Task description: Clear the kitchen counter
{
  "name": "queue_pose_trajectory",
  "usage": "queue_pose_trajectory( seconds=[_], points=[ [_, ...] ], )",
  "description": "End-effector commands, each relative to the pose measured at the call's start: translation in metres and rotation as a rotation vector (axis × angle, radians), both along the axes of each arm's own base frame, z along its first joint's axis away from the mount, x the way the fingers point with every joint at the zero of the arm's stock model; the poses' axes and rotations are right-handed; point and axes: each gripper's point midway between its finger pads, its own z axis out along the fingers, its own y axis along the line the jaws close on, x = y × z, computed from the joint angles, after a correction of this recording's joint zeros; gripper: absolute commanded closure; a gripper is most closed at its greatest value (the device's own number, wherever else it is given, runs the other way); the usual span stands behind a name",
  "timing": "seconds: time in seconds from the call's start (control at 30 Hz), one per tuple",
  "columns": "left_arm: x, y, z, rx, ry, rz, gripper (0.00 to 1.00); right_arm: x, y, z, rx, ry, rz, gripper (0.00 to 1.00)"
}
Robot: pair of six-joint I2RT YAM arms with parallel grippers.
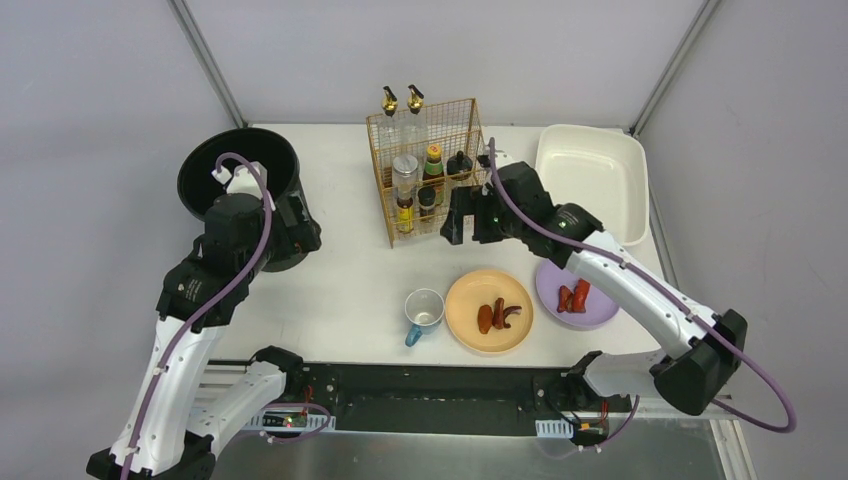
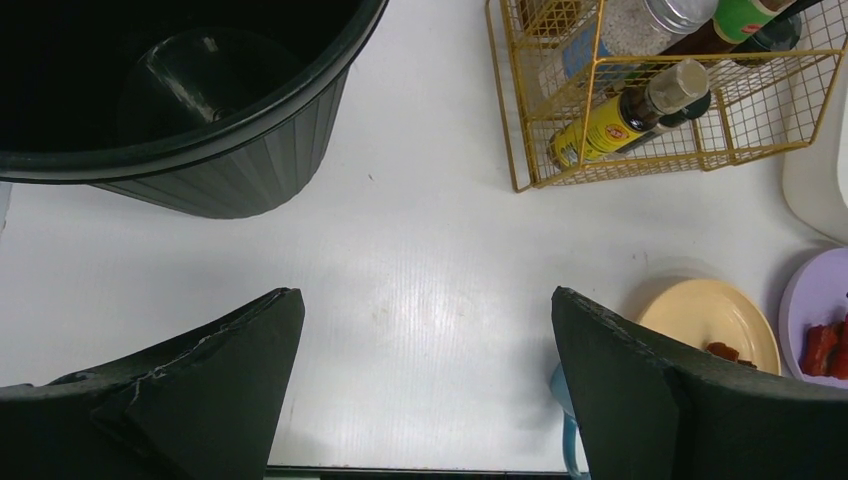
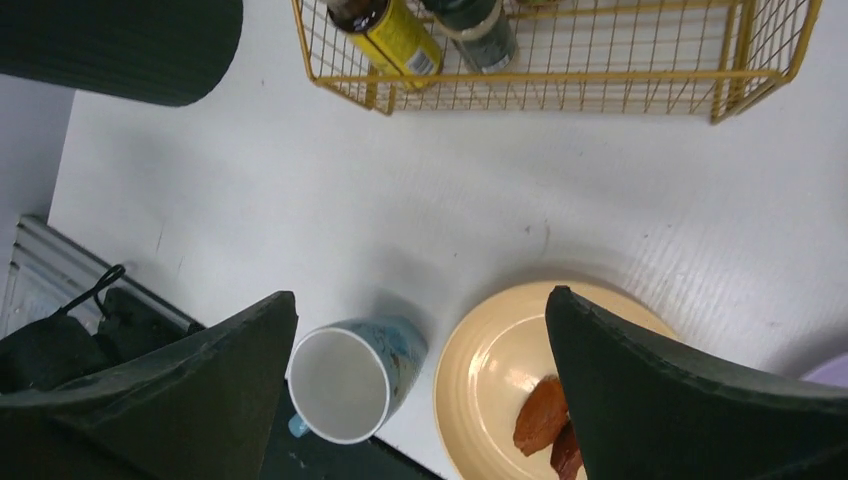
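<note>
counter (image 1: 340, 290): flat matte white top, filling mid-frame in overhead view; dishes sitting on it, so clearing looks far from done.
mug (image 1: 424, 312): glossy, blue handle, lower centre, just beside yellow plate (image 1: 468, 298); risking tip-over if a finger's clipping the rim.
plates: yellow plate & lilac plate (image 1: 592, 316), smooth shallow rounds carrying reddish food bits (image 1: 497, 316); tilting = spilling.
rack (image 1: 380, 195): thin gold wire, bottles (image 1: 405, 178) standing inside, upper centre; R arm passing close, could be snagging.
bin (image 1: 200, 165): black ribbed plastic, upper left.
tub (image 1: 590, 180): smooth cream plastic, upper right.
L hand (image 2: 424, 292): fingers spread, holding nothing.
R hand (image 3: 420, 293): fingers apart, empty, hovering in front of rack.
</note>
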Motion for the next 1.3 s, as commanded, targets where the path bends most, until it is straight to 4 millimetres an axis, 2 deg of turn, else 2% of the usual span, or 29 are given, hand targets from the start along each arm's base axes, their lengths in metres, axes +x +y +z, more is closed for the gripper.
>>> queue_pose_trajectory(
  seconds=[0.0, 0.23, 0.43, 0.57, 0.83, 1.27],
  points=[
    [0.001, -0.008, 0.017, -0.03, -0.042, -0.048, 0.0, -0.037, 0.004, 0.007, 0.093, 0.054, 0.071, 0.04],
    [-0.001, -0.031, 0.008, -0.095, 0.013, -0.144, 0.0, -0.091, 0.011, -0.035, 0.06, 0.171, 0.145, 0.15],
    [-0.004, -0.056, -0.006, -0.166, 0.088, -0.248, 0.0, -0.114, 0.02, -0.061, 0.02, 0.199, 0.155, 0.17],
    [-0.007, -0.069, -0.016, -0.205, 0.142, -0.299, 0.0, -0.113, 0.025, -0.073, -0.024, 0.199, 0.11, 0.2],
    [-0.014, -0.081, -0.033, -0.236, 0.21, -0.339, 0.0, -0.109, 0.033, -0.097, -0.13, 0.239, 0.04, 0.3],
    [-0.024, -0.1, -0.062, -0.24, 0.304, -0.383, 0.0, -0.108, 0.042, -0.108, -0.169, 0.262, 0.026, 0.37]
  ],
)
